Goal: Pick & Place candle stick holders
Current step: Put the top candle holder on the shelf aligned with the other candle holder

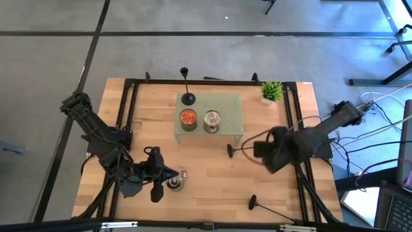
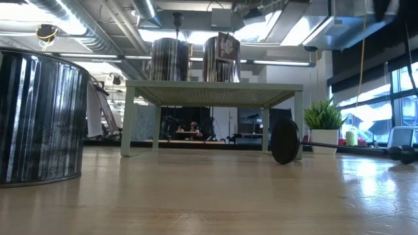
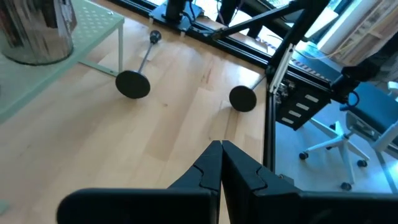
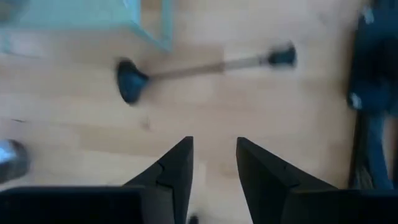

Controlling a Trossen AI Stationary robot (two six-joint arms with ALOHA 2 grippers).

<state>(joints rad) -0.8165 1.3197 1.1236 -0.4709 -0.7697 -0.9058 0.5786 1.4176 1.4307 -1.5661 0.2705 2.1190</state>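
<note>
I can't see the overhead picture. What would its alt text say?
On a wooden table, two black metal candle stick holders lie on their sides and a third stands upright on a pale green perforated stand beside two tin cans. The right gripper hovers near one fallen holder, fingers apart.

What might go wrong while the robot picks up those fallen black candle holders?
The candle stick holder before the open right gripper lies on its side and may roll away on its round base. Its base lies close to the green stand, so a nudge could shake the two cans on it.
</note>
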